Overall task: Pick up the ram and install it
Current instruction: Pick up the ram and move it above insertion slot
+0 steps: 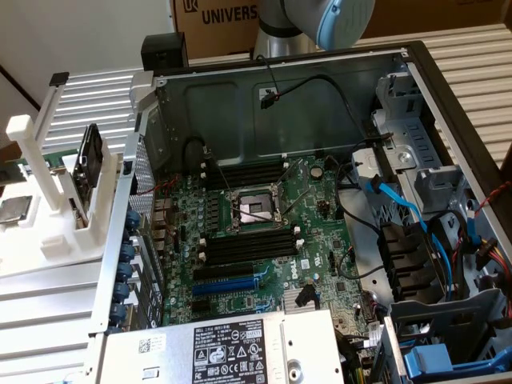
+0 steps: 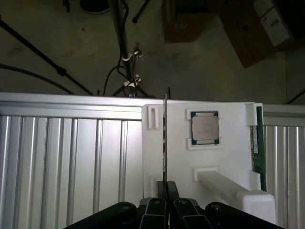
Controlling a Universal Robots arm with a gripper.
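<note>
The ram (image 1: 88, 164) stands on its long edge in a white holder (image 1: 48, 240) at the exterior view's left, outside the computer case. In the wrist view the ram (image 2: 165, 143) is a thin dark line seen edge-on, between two small brackets of the holder (image 2: 228, 157). My gripper (image 2: 166, 202) hangs well above the ram and in line with it. Its fingers are shut with nothing between them. The black memory slots (image 1: 244, 244) lie on the motherboard beside the processor socket (image 1: 254, 210).
A processor chip (image 2: 205, 128) lies flat on the holder, and a green board strip (image 2: 257, 143) stands beyond it. The open case holds a blue expansion slot (image 1: 228, 286), cables, drive cages and a power supply (image 1: 232, 348). Part of the arm (image 1: 320, 20) shows behind the case.
</note>
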